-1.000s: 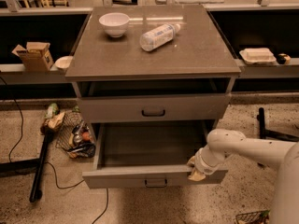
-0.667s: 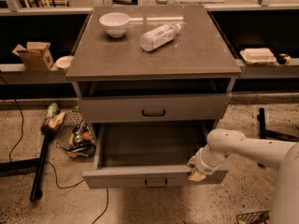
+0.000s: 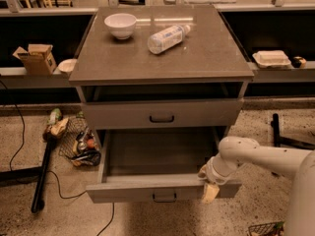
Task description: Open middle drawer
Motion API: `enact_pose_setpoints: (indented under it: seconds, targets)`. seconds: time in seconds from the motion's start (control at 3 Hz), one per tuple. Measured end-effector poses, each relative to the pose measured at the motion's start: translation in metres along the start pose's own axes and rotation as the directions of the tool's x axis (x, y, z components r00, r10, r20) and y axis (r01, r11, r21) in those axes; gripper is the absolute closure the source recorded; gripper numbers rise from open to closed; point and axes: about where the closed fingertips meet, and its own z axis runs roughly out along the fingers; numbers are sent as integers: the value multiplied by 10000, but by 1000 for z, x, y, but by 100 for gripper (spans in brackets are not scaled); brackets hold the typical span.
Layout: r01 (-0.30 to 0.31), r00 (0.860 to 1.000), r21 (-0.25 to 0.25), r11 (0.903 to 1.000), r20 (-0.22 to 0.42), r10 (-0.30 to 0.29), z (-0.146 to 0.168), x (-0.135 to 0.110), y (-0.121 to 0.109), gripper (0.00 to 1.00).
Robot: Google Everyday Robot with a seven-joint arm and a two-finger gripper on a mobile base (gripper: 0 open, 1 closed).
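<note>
The middle drawer (image 3: 128, 191) is a wide grey drawer with a small dark handle (image 3: 165, 197). It stands pulled far out of the cabinet, and its inside looks bare. My gripper (image 3: 209, 183) is at the right end of that drawer's front, on its top edge, with a tan tip hanging down over the front face. The white arm (image 3: 266, 156) reaches in from the right. Above it a grey drawer (image 3: 118, 114) with a dark handle is shut. Anything below the open drawer is hidden.
On the cabinet top (image 3: 211, 53) stand a white bowl (image 3: 120, 24) and a lying plastic bottle (image 3: 167, 37). A wire basket of clutter (image 3: 78, 144) and black cables (image 3: 39, 176) lie on the floor at left. Shelves with a cardboard box (image 3: 34, 58) and a tray (image 3: 273, 58) flank the cabinet.
</note>
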Motion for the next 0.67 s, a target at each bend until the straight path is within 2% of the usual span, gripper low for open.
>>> enact_pose_setpoints:
  seconds: [0.33, 0.67]
  targets:
    - [-9, 9999, -362, 9993, -166, 3, -2, 1, -1, 0]
    - [415, 9990, -510, 9978, -159, -424, -43, -11, -12, 0]
